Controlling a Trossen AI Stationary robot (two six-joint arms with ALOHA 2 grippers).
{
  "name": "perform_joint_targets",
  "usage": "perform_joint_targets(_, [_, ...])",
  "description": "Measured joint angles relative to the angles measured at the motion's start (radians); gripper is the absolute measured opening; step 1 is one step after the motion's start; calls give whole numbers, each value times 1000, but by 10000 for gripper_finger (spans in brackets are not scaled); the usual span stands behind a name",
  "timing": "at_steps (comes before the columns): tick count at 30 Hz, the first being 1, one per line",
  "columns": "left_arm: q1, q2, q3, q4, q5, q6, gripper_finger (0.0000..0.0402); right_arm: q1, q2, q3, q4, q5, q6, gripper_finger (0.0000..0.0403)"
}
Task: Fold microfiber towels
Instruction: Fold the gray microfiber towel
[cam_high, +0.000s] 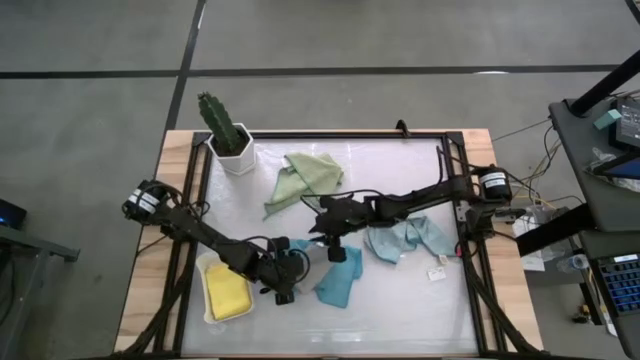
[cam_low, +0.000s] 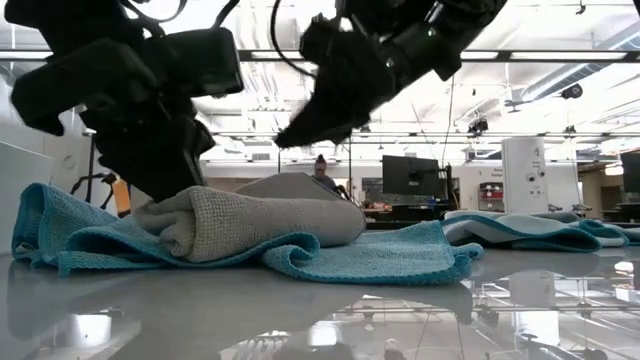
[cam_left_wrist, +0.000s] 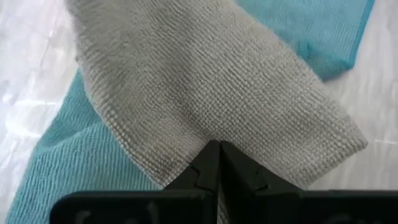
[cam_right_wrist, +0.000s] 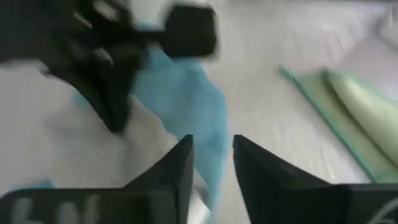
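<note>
The grey towel (cam_low: 250, 220) lies bunched in a thick fold on top of the teal towel (cam_low: 380, 255), which is spread on the table. My left gripper (cam_left_wrist: 217, 149) comes down on the grey towel's left end and is shut on it. My right gripper (cam_right_wrist: 212, 140) hangs open above the grey towel, clear of it, with nothing between its fingers. The sage green towel (cam_high: 305, 175) lies crumpled toward the far side, the pale blue towel (cam_high: 410, 240) to the right. The yellow towel (cam_high: 228, 292) lies folded in the white tray. My left gripper pinches the grey towel's upper surface (cam_left_wrist: 208, 134) between the tips of its two shut fingers, slanting down from the table's left. A small crease runs into the tips; how many layers are caught does not show. The towel rests on the teal towel.
A potted cactus (cam_high: 225, 130) stands at the far left corner. The white tray (cam_high: 208, 268) sits at the near left beside my left arm. A small white tag (cam_high: 437, 272) lies near the right edge. Bare table shows along the near side.
</note>
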Motion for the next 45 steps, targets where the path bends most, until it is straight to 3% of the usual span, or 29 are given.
perform_joint_targets(8, [0, 1, 0, 24, -28, 4, 1, 67, 81, -16, 220, 9, 65, 13])
perform_joint_targets(13, [-1, 1, 0, 43, -28, 5, 1, 76, 155, -22, 250, 92, 122, 9])
perform_joint_targets(18, [-3, 1, -1, 39, -28, 3, 1, 82, 209, -32, 257, 110, 123, 9])
perform_joint_targets(24, [-13, 1, -2, 39, 4, 0, 1, 88, 243, -57, 258, 247, 80, 9])
perform_joint_targets(30, [-25, 1, -2, 38, 35, -1, 1, 88, 230, -79, 256, 318, 36, 9])
perform_joint_targets(45, [-29, -45, -2, 27, 65, 6, 1, 108, 85, -83, 171, 326, 31, 8])
